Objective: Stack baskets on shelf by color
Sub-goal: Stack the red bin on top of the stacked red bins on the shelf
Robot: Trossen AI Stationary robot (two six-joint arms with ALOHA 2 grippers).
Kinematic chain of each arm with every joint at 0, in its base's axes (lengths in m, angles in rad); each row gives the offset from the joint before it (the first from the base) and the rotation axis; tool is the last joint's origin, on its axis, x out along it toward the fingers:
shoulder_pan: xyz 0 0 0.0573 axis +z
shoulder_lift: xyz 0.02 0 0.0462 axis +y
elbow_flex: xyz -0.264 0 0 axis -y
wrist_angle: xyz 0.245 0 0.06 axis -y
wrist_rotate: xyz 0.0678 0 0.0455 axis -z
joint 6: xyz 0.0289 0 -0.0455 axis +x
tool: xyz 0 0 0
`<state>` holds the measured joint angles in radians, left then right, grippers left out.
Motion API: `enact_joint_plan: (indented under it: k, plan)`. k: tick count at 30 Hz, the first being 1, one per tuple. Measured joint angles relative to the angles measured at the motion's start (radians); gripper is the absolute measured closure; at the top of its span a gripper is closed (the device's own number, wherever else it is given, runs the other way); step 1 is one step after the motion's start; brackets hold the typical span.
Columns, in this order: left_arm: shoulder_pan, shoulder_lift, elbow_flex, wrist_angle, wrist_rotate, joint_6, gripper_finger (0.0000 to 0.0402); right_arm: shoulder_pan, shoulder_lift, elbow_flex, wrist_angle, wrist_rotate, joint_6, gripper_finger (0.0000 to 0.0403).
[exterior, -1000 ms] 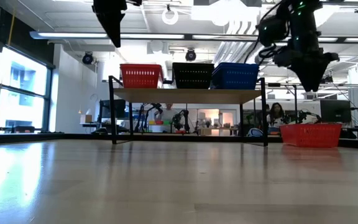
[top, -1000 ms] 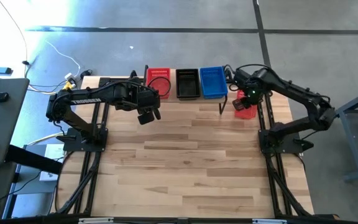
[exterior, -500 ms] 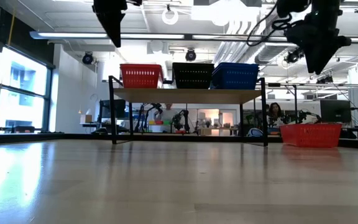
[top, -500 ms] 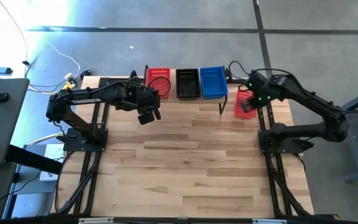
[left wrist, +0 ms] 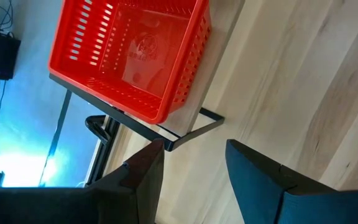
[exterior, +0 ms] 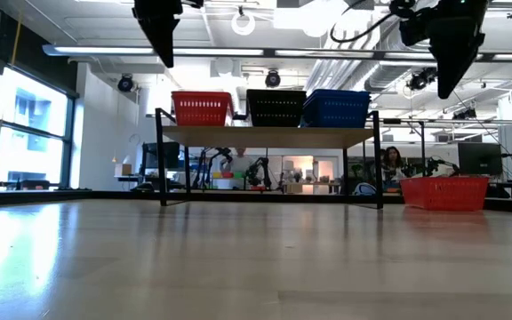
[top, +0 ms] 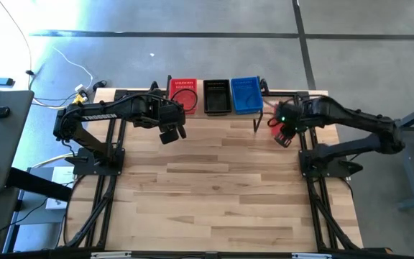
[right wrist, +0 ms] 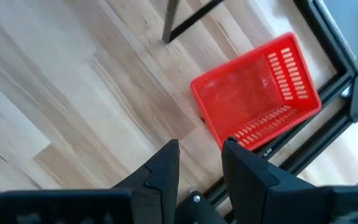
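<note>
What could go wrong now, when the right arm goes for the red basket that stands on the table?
The red basket on the table sits close to the right arm's black rail, so a push could jam it there. The right gripper hangs open above it, near the shelf leg; swinging across could clip it.
</note>
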<state>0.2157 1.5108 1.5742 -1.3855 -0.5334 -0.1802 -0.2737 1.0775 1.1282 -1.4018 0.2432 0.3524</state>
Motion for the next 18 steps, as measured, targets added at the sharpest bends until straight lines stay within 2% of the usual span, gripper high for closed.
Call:
enact_joint_plan:
  k: [12, 18]
  plan:
    - [0.0, 0.0, 0.0, 0.01, 0.0, 0.0, 0.024, 0.299, 0.129, 0.0, -0.038, 0.219, 0.093, 0.0295]
    - [0.0, 0.0, 0.0, 0.063, 0.0, 0.0, 0.024, 0.342, 0.194, 0.0, -0.052, 0.215, 0.08, 0.0295]
